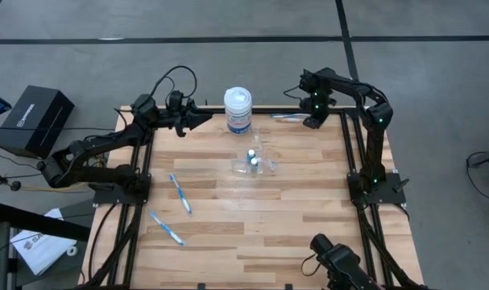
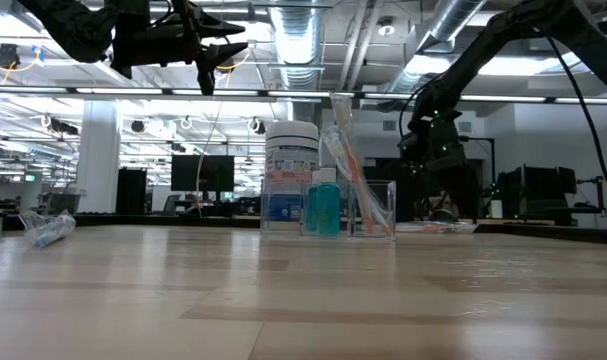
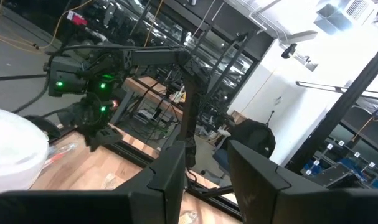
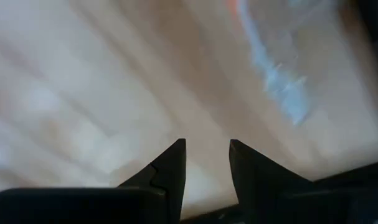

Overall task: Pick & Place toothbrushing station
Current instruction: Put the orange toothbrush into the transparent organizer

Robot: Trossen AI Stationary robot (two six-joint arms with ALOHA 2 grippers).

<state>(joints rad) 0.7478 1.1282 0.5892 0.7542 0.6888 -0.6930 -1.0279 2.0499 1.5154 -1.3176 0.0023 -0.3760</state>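
Here, four toothbrushes [image 1: 180, 194] lie flat: two lengthwise left, two crosswise by my right gripper [image 1: 311, 122]. Both my grippers, left gripper [image 1: 202, 119] too, stand parted, empty.

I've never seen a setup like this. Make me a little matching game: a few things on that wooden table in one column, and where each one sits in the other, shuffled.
Things:
1. white jar
2. clear holder
3. two loose toothbrushes
4. wrapped toothbrushes

Places:
a. far edge, beside the right gripper
b. middle of the table
c. left side of the table
d. far edge, centre, near the left gripper

Pairs: 1-d, 2-b, 3-c, 4-a
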